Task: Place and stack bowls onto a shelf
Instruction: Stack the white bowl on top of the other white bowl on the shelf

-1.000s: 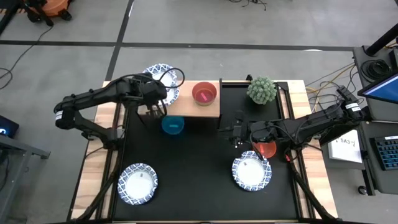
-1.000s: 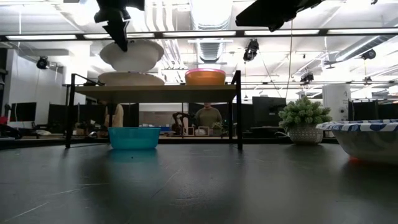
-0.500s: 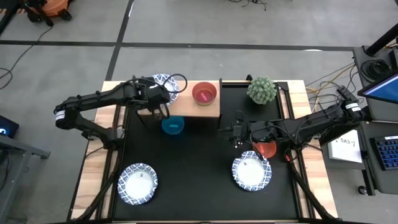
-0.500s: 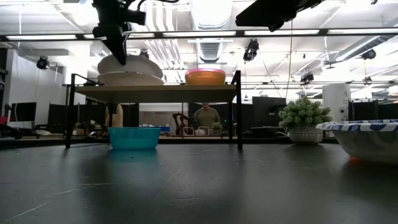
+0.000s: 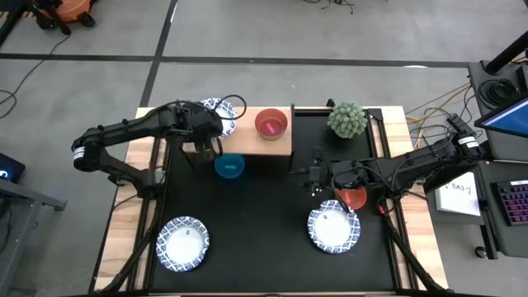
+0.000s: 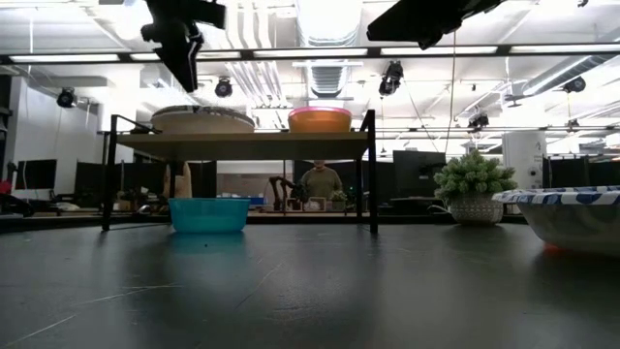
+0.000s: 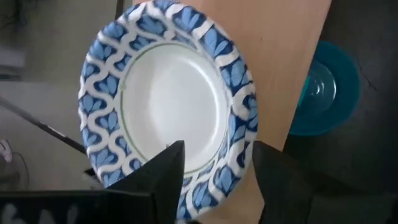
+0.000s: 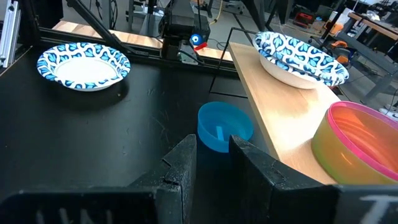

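My left claw (image 7: 211, 168) spread open (gripping nothing), patterned bowl (image 7: 165, 99) on the shelf (image 7: 292, 56) just beneath it, right claw (image 8: 211, 152) half-parted, idle.

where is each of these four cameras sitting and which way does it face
High: above the table, facing down; both arms, shelf.
Low: table height, facing across toward the room; left gripper open above the shelf.
Left wrist: on the left arm, looking past its fingers at a patterned bowl.
Right wrist: on the right arm, behind the right gripper, facing the shelf.
All four show the teal bowl.
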Robot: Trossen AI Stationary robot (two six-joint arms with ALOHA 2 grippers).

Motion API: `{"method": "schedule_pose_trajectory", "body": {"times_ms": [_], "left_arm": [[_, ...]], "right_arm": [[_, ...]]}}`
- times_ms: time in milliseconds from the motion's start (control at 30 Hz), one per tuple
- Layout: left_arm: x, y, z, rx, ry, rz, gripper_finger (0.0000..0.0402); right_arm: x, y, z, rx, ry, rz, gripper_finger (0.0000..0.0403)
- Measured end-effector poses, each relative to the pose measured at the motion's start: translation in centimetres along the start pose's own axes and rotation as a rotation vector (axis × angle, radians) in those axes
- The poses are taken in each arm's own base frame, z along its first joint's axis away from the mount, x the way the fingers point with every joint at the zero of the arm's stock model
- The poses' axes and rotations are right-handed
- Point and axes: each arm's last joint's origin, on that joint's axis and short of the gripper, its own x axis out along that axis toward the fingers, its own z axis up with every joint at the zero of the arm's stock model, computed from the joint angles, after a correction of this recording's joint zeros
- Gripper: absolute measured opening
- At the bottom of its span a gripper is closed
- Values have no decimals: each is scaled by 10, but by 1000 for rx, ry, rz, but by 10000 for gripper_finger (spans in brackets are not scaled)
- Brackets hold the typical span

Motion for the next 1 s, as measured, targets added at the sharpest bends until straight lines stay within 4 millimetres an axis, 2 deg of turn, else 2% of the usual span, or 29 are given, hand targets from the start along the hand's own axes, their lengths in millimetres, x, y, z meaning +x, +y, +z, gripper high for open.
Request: {"method": "schedule_pose_trajectory", "body": {"times_ms": [67, 200, 367, 567, 733, 833, 1000], "left_arm": [[-4, 1, -2, -58, -11, -28, 175], [-13, -7, -7, -208, -89, -228, 169], [-20, -44, -13, -361, -292, -366, 154], [-32, -107, -26, -248, -565, -564, 144], [-35, -149, -41, -109, -716, -566, 143], [-35, -160, -47, -83, -756, -540, 143], [-35, -166, -51, -97, -754, -546, 143]], "right_arm": [[0, 0, 0, 0, 0, 0, 86], [0, 0, -2, -2, 6, 1, 86], [1, 1, -7, 12, 18, 2, 86], [1, 1, -7, 34, 13, 1, 86], [1, 1, -6, 56, 5, 1, 86], [2, 2, -8, 115, 13, 5, 86], [10, 13, -17, 162, 56, 52, 86]]}}
